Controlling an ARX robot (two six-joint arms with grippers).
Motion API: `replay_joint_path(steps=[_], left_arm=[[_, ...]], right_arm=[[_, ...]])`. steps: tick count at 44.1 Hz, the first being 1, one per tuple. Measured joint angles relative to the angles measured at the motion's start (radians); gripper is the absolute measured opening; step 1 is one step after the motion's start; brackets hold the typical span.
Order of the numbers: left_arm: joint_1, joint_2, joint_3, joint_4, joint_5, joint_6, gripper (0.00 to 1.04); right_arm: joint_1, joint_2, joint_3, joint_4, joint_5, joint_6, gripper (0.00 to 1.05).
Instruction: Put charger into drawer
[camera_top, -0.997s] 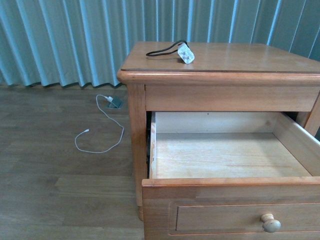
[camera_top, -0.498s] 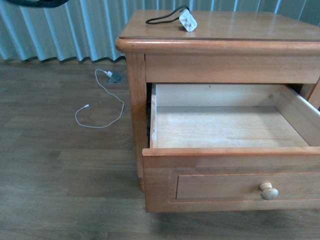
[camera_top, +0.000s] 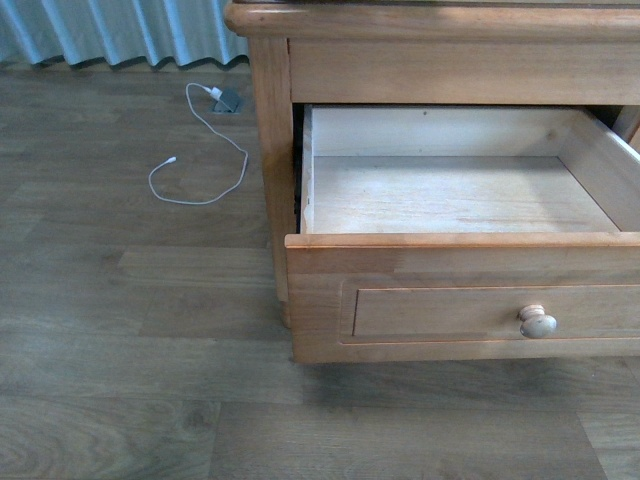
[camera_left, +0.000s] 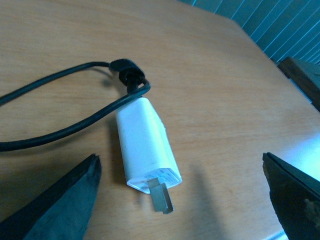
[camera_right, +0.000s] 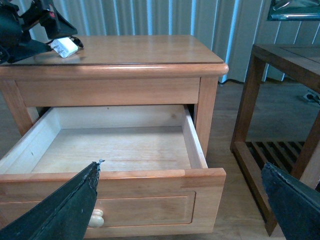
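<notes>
White charger lies untouched between the left gripper's wide-spread jaws. Risk: an off-centre closure could skid it away.

Front view chops off the nightstand top at its upper edge, and the drawer runs off the right side. Left wrist view: the charger has its cable leaving the frame, so the loop's cut off. Right wrist view: the knob sits half hidden behind the right gripper jaws.
</notes>
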Motion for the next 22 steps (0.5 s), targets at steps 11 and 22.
replay_joint_path(steps=[11, 22], left_arm=[[-0.004, 0.085, 0.131, -0.035, -0.03, -0.027, 0.99], [-0.011, 0.149, 0.251, -0.113, -0.036, -0.041, 0.99]], right_arm=[[0.0, 0.0, 0.0, 0.0, 0.0, 0.0, 0.96], [0.0, 0.0, 0.0, 0.0, 0.0, 0.0, 0.96]])
